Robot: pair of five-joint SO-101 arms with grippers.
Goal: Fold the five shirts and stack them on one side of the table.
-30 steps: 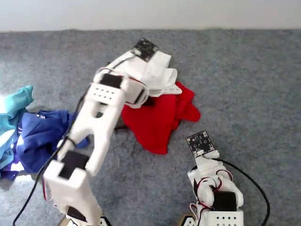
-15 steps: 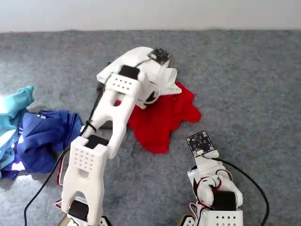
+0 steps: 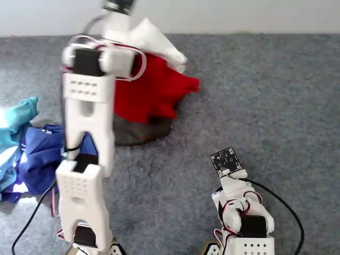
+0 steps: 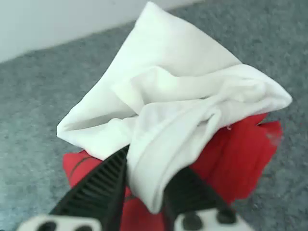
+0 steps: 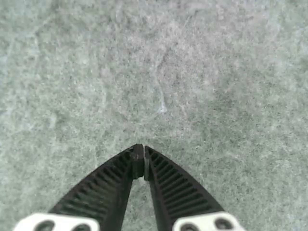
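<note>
Five shirts show: the dark patch (image 3: 143, 133) under the raised bundle is a shirt on the grey table (image 3: 276, 95). The left arm (image 3: 87, 122) is raised at the far edge, the red shirt (image 3: 146, 93) hanging tangled with the white shirt (image 4: 178, 91). A blue shirt (image 3: 42, 154) and a teal shirt (image 3: 16, 122) lie heaped at the left. The left end effector (image 4: 144, 168) pinches a white fold; the right end effector (image 5: 138, 161) is closed, empty, near its base. Carry red and white together off the dark shirt first, then spread one flat.

Bright, even light. Dark shirt (image 3: 141, 133) under red shirt (image 3: 154, 90). Glare on teal shirt (image 3: 16, 119) at left; white shirt (image 4: 178, 86) washed out.
</note>
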